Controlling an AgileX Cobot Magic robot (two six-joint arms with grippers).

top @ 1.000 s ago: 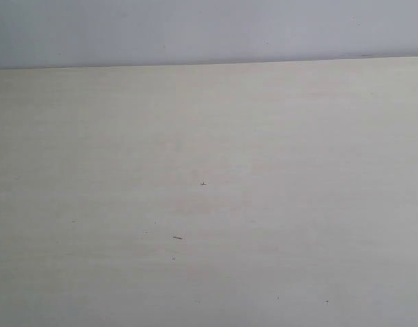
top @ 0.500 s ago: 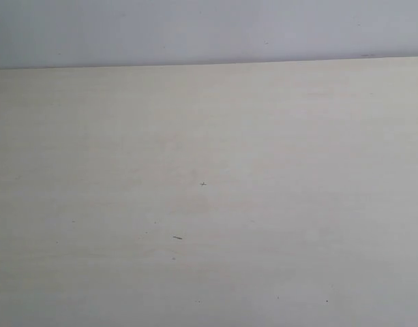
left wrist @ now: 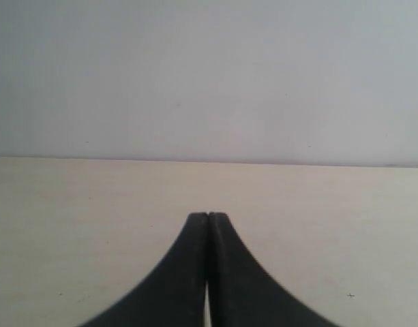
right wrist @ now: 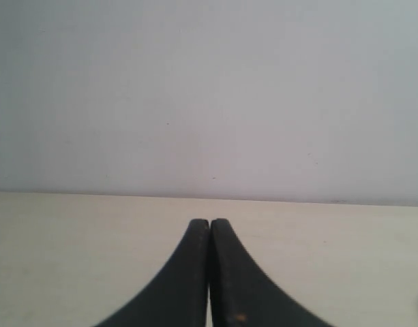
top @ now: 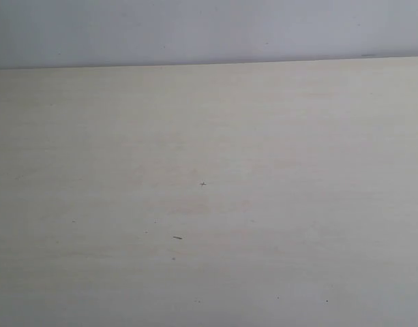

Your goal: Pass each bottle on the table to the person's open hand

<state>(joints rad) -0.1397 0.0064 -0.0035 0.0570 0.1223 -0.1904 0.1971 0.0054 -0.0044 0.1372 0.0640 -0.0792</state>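
The pale beige table [top: 209, 191] fills the exterior view, bare except for a few tiny dark specks. No bottle and no person's open hand show in any view. In the left wrist view my left gripper [left wrist: 208, 215] is shut, its black fingers pressed together with nothing between them, well above the table [left wrist: 72, 225]. My right gripper [right wrist: 209, 221] in the right wrist view is shut the same way, empty, above the table [right wrist: 72, 245]. Neither gripper appears in the exterior view.
A plain grey-white wall [top: 209, 30] stands behind the table's far edge [top: 209, 63]. The same wall [left wrist: 209, 75] fills the upper half of both wrist views.
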